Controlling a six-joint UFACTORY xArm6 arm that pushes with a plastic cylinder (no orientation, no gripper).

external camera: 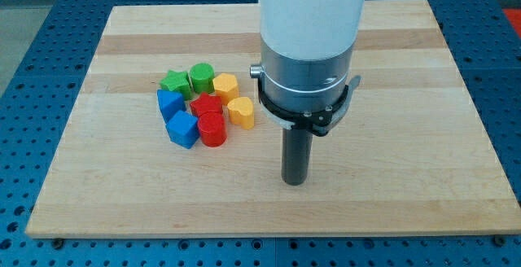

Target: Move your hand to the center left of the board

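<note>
My tip (294,181) rests on the wooden board (122,186) below the view's centre, right of and below a cluster of blocks. The cluster sits left of centre: a green star (173,81), a green cylinder (200,76), a yellow hexagon (225,85), a yellow heart (241,111), a red star (206,104), a red cylinder (212,129), a blue triangle and a blue cube (182,129). The nearest blocks, the red cylinder and the yellow heart, are apart from the tip. The arm's white body hides part of the board above the tip.
The board lies on a blue perforated table (32,47). Its left edge (65,129) runs at a slant. The arm's wide white and grey body (309,47) hangs over the upper middle of the board.
</note>
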